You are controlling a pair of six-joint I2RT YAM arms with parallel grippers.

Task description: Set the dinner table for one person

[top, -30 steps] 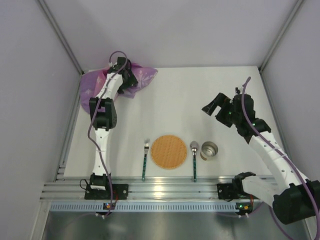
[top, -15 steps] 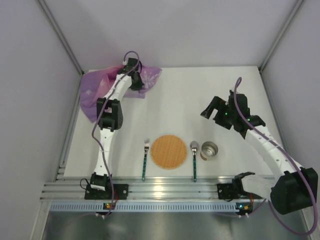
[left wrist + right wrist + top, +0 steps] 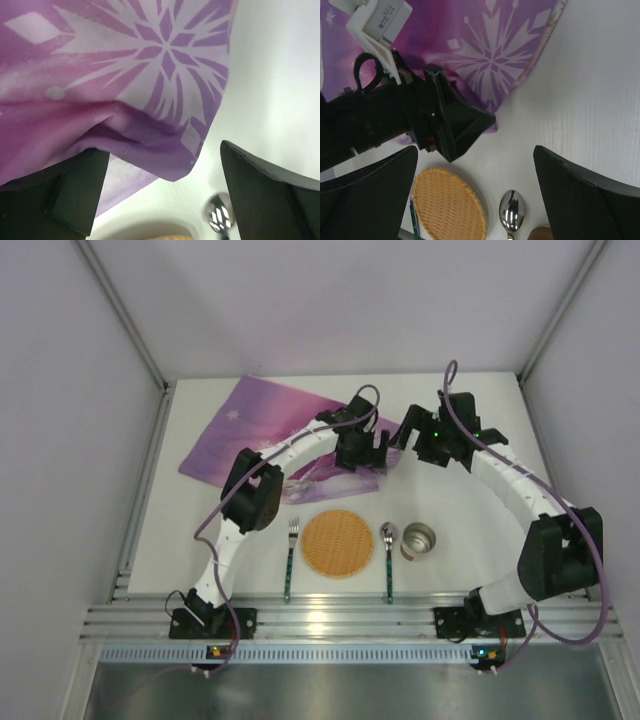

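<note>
The purple snowflake placemat [image 3: 260, 425] lies spread on the white dinner table [image 3: 480, 400], from the far left toward the middle; it fills the upper left part of the left wrist view [image 3: 150, 60]. Its near right corner is folded and rumpled. My left gripper [image 3: 375, 450] hovers over that corner with its jaws wide apart [image 3: 162, 150], the fold lying between them. My right gripper [image 3: 408, 435] is open and empty just right of it [image 3: 475, 150]. A woven round plate [image 3: 338, 543], a fork [image 3: 291, 555], a spoon [image 3: 388, 536] and a metal cup [image 3: 419, 539] lie near the front.
The ribbed aluminium rail [image 3: 320, 620] runs along the near edge. Pale grey walls close in the left, right and far sides. The two grippers are close together above the middle of the table.
My left gripper swept from the far left corner right to the middle, dragging the placemat out flat. My right gripper moved left and farther back, toward the left gripper.
</note>
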